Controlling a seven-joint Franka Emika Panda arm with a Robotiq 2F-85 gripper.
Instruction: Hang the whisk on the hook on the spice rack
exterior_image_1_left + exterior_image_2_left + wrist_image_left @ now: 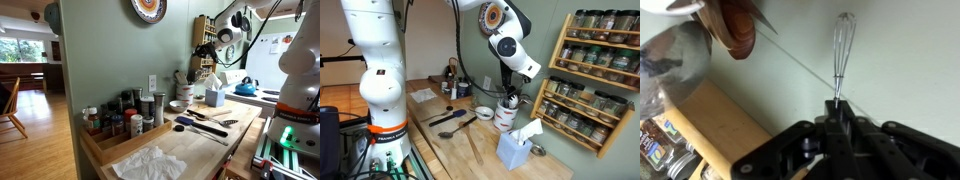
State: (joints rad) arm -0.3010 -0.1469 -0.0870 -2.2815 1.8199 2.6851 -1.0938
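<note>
The gripper [837,108] is clamped tight on the thin handle of the whisk [844,45]. The handle runs straight out from between the fingertips, and the wire head stands clear beyond them against the pale green wall, touching nothing I can see.

Directly under the hand in an exterior view sits a white utensil crock [505,118] on the counter. A little further off, down and to one side of the hand, stands a blue tissue box [516,150]. On the opposite side, dark spoons and spatulas [453,119] lie flat on the wood.

The spice rack [590,70] hangs on the wall beside the hand, apart from it, with rows of little jars on its tiers. I cannot make out its hook. Further along the wall, past the rack in an exterior view, hangs a round patterned wall plate [740,25].
</note>
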